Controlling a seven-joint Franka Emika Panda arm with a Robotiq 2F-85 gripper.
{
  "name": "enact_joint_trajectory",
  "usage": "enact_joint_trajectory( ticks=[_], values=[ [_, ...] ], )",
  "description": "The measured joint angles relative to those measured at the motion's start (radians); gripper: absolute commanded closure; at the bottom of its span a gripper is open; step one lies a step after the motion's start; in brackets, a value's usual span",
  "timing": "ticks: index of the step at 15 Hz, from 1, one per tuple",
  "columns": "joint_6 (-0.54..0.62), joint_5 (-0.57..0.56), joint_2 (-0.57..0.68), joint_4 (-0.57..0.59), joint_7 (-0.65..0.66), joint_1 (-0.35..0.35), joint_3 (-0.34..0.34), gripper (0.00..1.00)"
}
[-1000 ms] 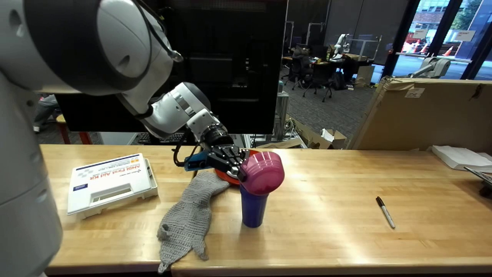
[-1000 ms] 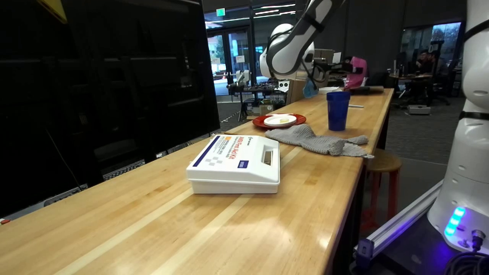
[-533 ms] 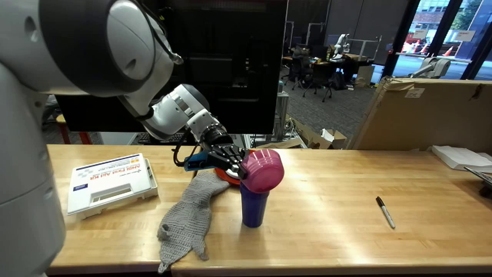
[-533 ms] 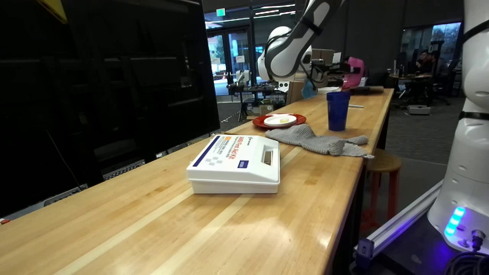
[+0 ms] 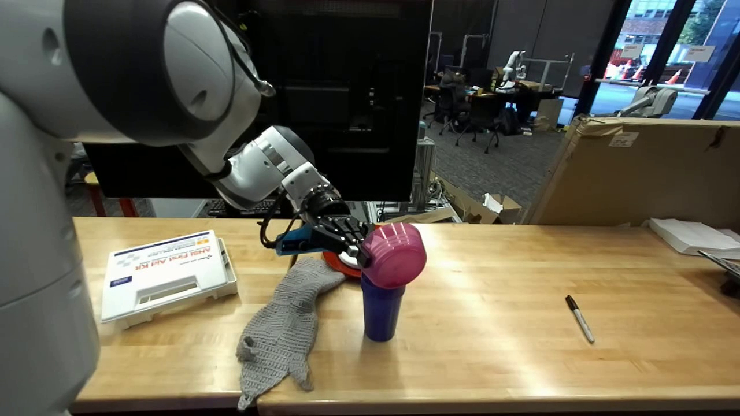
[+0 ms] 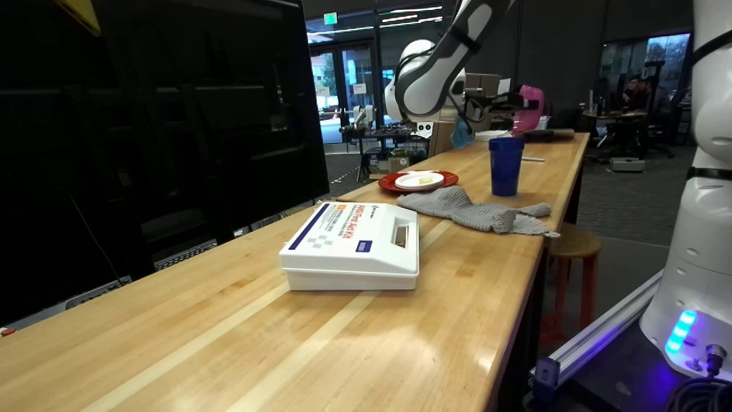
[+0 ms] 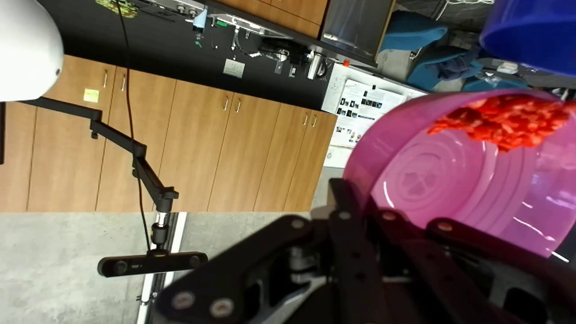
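My gripper (image 5: 365,255) is shut on the rim of a pink bowl (image 5: 396,257) and holds it up, tilted. The bowl shows in both exterior views (image 6: 528,110). In the wrist view the fingers (image 7: 348,200) pinch the near wall of the bowl (image 7: 418,180). Red crumpled pieces (image 7: 513,119) lie inside against one side wall. A blue cup (image 5: 381,315) stands upright on the table; the bowl hides its top in that exterior view. The cup (image 6: 506,169) shows whole in an exterior view, lower than the bowl. Its edge (image 7: 535,38) also shows in the wrist view.
A grey knitted cloth (image 5: 286,323) lies beside the cup. A red plate (image 6: 450,179) bears a white plate (image 6: 409,181). A white first aid kit (image 6: 354,246) lies farther along. A marker (image 5: 580,319) lies on the table (image 5: 474,352). A large dark screen (image 5: 347,98) stands behind.
The bowl has shifted slightly up in one exterior view and slightly left in another, with its tilt a little changed. The upper arm has moved a little. The cup has not moved.
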Motion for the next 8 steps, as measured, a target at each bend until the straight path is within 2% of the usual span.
enact_joint_trajectory(
  ticks=[8],
  values=[
    [-0.015,-0.022,0.02,0.0,-0.028,0.007,0.0,0.99]
  ],
)
